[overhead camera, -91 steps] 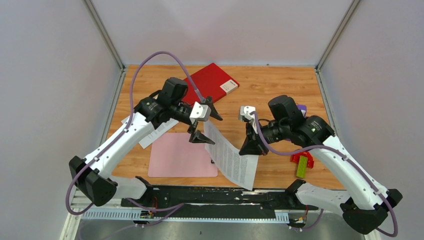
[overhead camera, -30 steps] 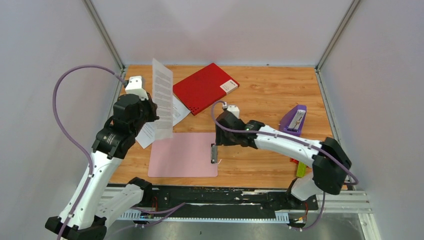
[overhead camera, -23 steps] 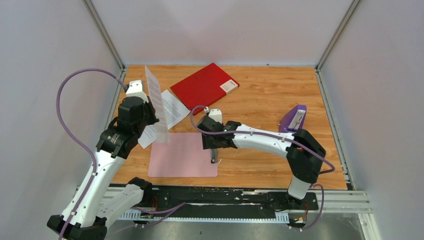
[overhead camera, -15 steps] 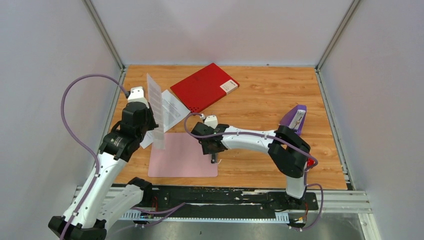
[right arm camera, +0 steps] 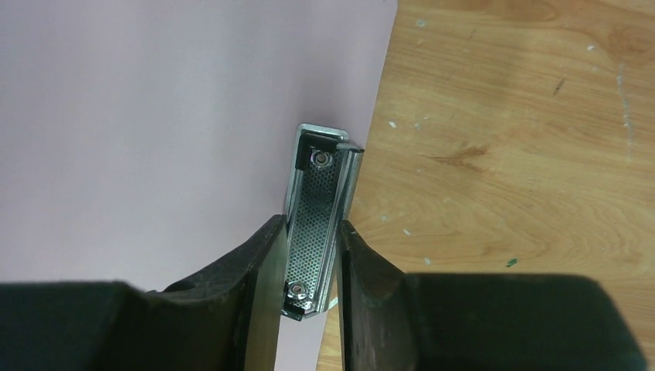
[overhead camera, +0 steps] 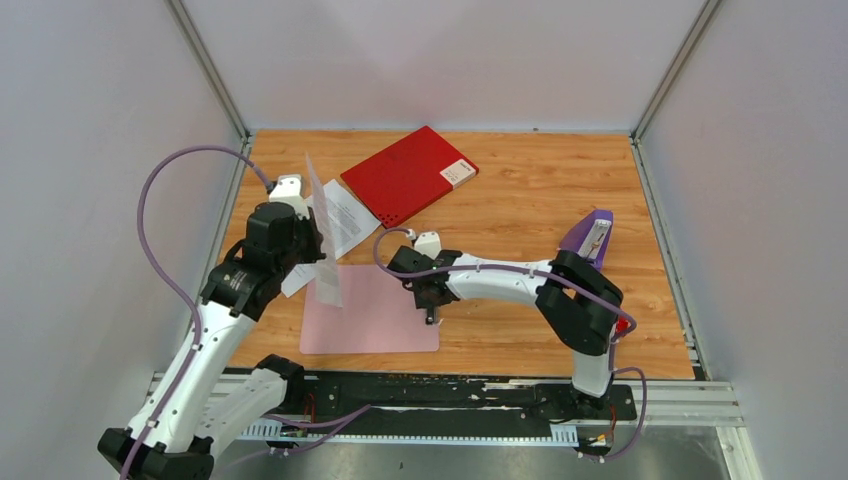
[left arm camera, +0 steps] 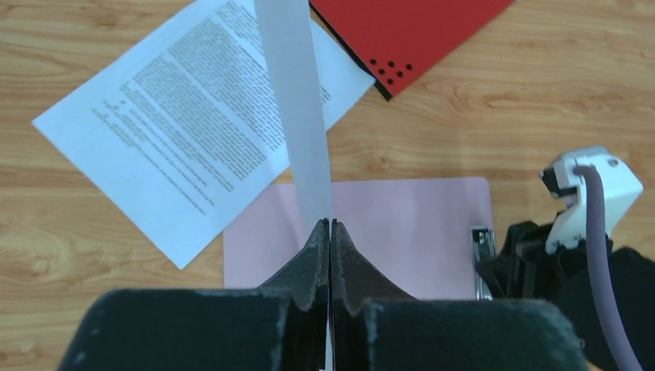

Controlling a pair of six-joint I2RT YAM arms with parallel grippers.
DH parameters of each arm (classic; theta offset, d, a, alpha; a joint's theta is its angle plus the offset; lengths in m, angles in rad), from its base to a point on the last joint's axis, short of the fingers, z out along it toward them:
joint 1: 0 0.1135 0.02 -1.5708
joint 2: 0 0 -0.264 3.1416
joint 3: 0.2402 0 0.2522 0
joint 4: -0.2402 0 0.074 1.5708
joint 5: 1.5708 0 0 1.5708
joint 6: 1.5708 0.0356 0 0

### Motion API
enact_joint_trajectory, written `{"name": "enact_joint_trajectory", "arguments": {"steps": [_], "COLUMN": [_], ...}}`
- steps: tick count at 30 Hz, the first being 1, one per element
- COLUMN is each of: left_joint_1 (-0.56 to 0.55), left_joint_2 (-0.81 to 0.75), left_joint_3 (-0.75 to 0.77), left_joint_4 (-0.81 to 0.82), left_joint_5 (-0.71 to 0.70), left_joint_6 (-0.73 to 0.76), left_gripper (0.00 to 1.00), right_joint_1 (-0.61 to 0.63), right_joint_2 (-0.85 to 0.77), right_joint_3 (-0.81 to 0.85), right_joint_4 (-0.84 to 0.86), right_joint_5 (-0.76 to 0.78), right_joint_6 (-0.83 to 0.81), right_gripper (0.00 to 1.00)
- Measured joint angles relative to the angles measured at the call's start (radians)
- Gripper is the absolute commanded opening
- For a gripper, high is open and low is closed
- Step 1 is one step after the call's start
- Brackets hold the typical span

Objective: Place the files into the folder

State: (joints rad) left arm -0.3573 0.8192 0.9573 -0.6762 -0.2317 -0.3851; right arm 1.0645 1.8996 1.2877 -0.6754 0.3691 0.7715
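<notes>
1. The left gripper (left arm camera: pixel 330 228) is clenched partway along one edge of one of the files, a held sheet (left arm camera: pixel 293 100), which stands upright and edge-on from the pinched jaws.
2. The right gripper (right arm camera: pixel 311 229) is set low over the metal clip (right arm camera: pixel 315 201) of the pink clipboard (right arm camera: pixel 154 116). The jaws stand against both long sides of the clip, so it appears to be grasped.
3. A second sheet (left arm camera: pixel 178 116) lies flat on the table (overhead camera: pixel 520 200), between the clipboard and the folder (overhead camera: pixel 405 175). Its far corner meets the folder's punched corner, and whether it is tucked beneath cannot be told.
4. The folder is seen closed, red side up, at the far part of the table, well apart from both grippers.
5. The task is judged to be at an early stage, since no sheet is inside the folder.
6. The held sheet could be creased or dropped. It is thin, it is pinched at one edge only, and it would fold over if it were swung quickly.
7. The sheet could be pushed against the shut cover and crumpled, because the folder is not opened and the right arm is occupied with the clipboard.
8. The clip could slip from the jaws, as its metal sides look smooth and narrow.
9. If the clipboard is dragged by its clip, the flat sheet could be shoved or the hanging sheet caught by its edge.
</notes>
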Motion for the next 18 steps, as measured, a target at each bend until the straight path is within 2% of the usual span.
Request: {"name": "enact_joint_trajectory", "arguments": {"steps": [4,9,18], "left_joint_1": [0.000,0.000,-0.018], "left_joint_2": [0.033,0.123,0.244], "left_joint_3": [0.016,0.110,0.138], "left_joint_4": [-0.012,-0.064,-0.169], "left_joint_5": [0.125,0.311,0.648], "left_joint_6": [0.053,0.124,0.251], "left_gripper": [0.00,0.00,0.00], "right_joint_1": [-0.034,-0.109,-0.314], "right_joint_2": [-0.049,-0.156,-0.327], "right_joint_3": [-0.070,-0.210,-0.392], "right_joint_4": [0.046,0.106,0.158], "right_joint_5": [-0.002,-0.022,-0.146], "right_joint_6": [-0.024,-0.070,-0.255], "right_gripper": [0.23,0.25,0.27]}}
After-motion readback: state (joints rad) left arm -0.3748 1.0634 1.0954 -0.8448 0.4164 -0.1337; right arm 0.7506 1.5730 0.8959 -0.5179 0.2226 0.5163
